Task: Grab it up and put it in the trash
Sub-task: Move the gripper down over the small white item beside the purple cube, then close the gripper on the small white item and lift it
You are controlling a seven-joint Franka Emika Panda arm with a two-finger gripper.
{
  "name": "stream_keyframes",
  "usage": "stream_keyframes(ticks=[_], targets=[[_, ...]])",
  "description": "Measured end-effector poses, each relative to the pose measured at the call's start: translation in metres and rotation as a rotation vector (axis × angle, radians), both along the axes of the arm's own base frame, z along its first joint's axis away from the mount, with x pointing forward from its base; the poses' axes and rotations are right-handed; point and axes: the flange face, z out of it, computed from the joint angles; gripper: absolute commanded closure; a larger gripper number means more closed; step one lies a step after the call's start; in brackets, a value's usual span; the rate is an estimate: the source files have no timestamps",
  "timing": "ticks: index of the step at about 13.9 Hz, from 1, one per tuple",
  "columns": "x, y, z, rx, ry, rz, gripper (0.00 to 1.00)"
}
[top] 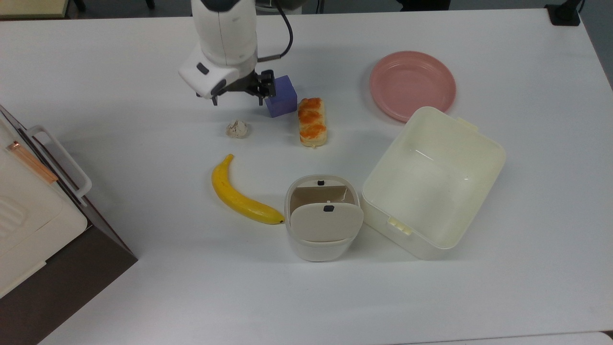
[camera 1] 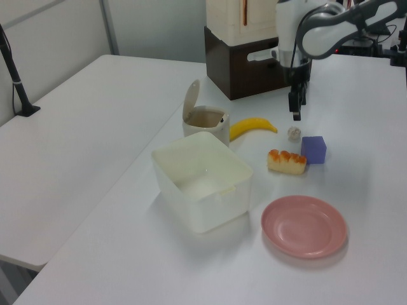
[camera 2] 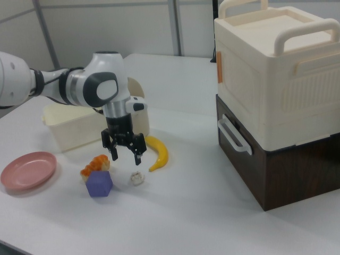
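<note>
Off-white paper wad (top: 237, 128) sat on the desk (top: 143, 268), just below the hand (top: 238, 98) in the top view; hand hung spread wide, holding nothing.

one banana (top: 242, 193), one purple cube (top: 283, 99), one pink plate (top: 412, 85), one paper wad (top: 237, 128), one bread piece (top: 312, 121)
</note>
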Motion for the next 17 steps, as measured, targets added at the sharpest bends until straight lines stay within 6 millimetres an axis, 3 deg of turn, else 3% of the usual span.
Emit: stream_keyframes(ticks=[4,5,9,11,14,17], targets=[[0.009,0.001,-0.036,-0.008,0.004,0.006,0.18],[0.011,0.001,-0.044,-0.010,0.003,0.008,0.25],[0.015,0.001,-0.064,-0.014,0.003,0.013,0.75],[0.016,0.002,-0.063,-0.010,0.003,0.045,0.93],[0.022,0.002,-0.051,-0.004,-0.019,0.095,0.96],[0.034,0.002,-0.017,-0.005,-0.084,0.113,0.95]])
